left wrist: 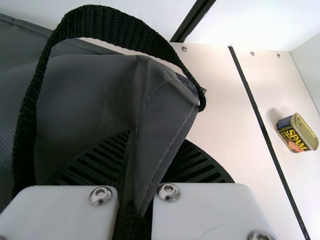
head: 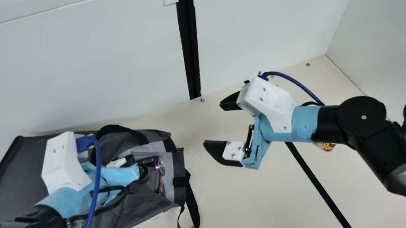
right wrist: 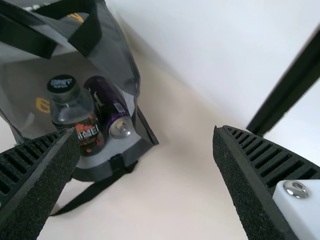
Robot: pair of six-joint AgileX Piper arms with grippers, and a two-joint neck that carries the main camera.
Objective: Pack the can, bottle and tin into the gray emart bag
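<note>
Nearest the camera, the left end effector (left wrist: 157, 137) is clamped on the gray emart bag (left wrist: 85, 90). The can (right wrist: 106, 105) and bottle (right wrist: 75, 112) are inside; the tin (left wrist: 296, 134), on the surface (head: 254, 201), remains to be packed. The right end effector (head: 213, 123) is spread apart, empty.

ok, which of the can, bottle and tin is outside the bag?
The tin, out on the table; the black-capped bottle and purple can are in the bag.

A big white wall (head: 74, 73) is standing behind the cream table (head: 240, 206). A black post (head: 190, 49) is going up it, passing between two little white pieces. A pale side wall (head: 395, 45) is meeting it at a corner. A thin black line (head: 319, 188) is crossing the table, and round screws (head: 202, 100) are sitting near the back edge.
</note>
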